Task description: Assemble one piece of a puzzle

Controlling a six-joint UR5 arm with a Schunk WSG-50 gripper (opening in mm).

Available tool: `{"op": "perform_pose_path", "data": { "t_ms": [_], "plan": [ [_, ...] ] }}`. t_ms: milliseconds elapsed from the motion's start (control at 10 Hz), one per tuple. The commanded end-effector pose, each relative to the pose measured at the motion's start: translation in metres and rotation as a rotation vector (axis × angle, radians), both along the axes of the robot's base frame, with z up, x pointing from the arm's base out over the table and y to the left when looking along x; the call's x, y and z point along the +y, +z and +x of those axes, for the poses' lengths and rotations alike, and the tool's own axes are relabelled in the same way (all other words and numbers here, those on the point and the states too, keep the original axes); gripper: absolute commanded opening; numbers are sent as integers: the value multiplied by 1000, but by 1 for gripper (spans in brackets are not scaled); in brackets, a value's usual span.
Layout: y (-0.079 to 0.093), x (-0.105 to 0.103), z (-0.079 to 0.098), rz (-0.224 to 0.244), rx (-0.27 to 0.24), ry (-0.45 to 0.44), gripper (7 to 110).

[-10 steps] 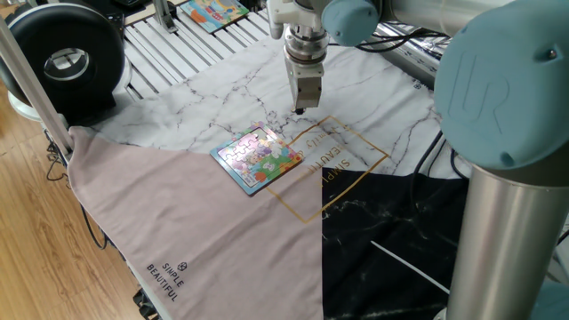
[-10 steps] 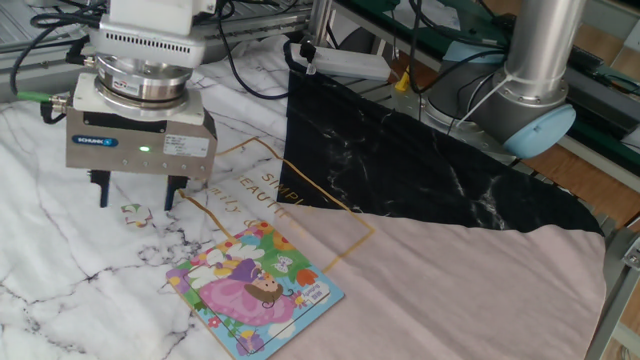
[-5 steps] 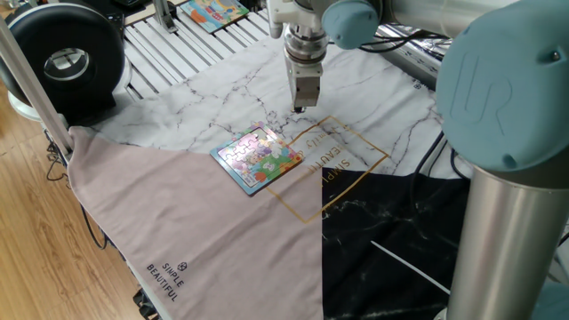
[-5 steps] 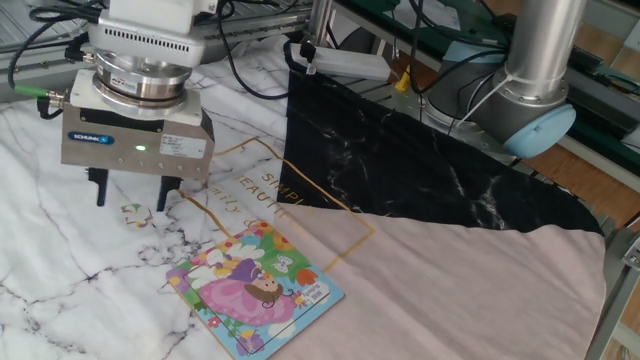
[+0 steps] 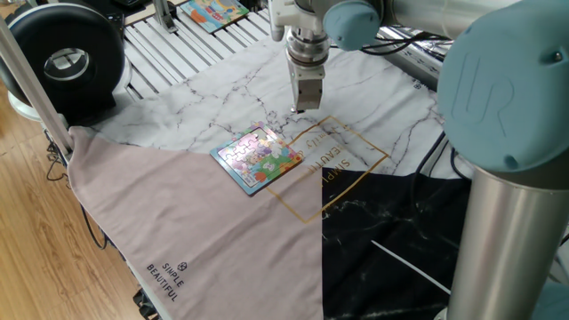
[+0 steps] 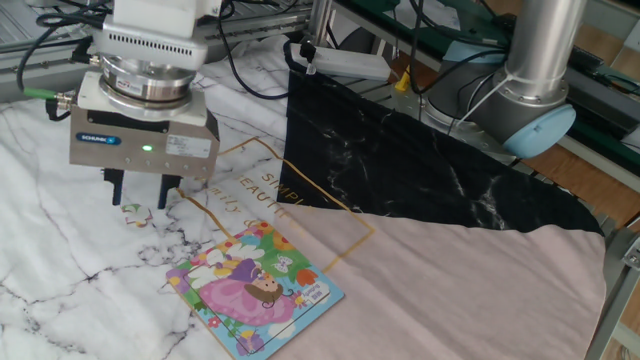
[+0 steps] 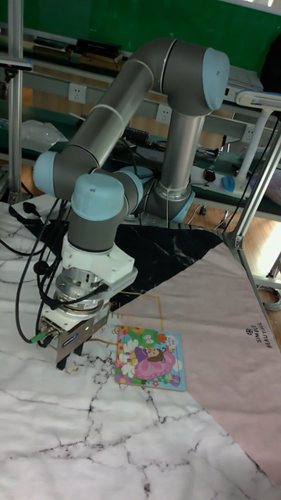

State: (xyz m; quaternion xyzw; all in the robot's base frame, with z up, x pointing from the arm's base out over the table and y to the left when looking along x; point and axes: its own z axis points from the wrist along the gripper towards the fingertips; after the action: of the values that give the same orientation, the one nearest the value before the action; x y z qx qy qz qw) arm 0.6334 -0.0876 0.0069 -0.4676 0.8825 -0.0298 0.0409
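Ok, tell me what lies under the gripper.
Under the open gripper, the small pale puzzle piece lies on the marble-print cloth, between the jaws. Whether the jaws touch it cannot be seen.

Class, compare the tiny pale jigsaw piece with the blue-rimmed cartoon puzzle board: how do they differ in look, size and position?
The tiny pale whitish-grey jigsaw piece is irregular; the blue-rimmed cartoon puzzle board is square. The piece is far smaller than the board. The piece is pale, the board brightly multicoloured. The piece lies under the open claw; the board lies apart from it. Both rest flat on the marble-patterned cloth.

The puzzle point(image 6: 256, 291) is blue-rimmed — pinks and greens in a cartoon picture. The cloth point(image 6: 60, 250) beneath is white marble with grey veins — elsewhere black and dusty pink.
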Motion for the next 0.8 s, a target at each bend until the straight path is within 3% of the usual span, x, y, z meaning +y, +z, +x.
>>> {"op": "perform_pose_path", "data": {
  "t_ms": [0, 100, 200, 400, 500, 700],
  "plan": [
    [19, 28, -14, 91, 48, -69, 44],
    [31, 35, -22, 72, 40, -110, 44],
    [31, 33, -18, 68, 24, -123, 44],
    [31, 39, -17, 94, 20, -142, 44],
    [31, 43, -23, 100, 45, -52, 44],
    [30, 34, -30, 61, 71, -30, 44]
  ]
}}
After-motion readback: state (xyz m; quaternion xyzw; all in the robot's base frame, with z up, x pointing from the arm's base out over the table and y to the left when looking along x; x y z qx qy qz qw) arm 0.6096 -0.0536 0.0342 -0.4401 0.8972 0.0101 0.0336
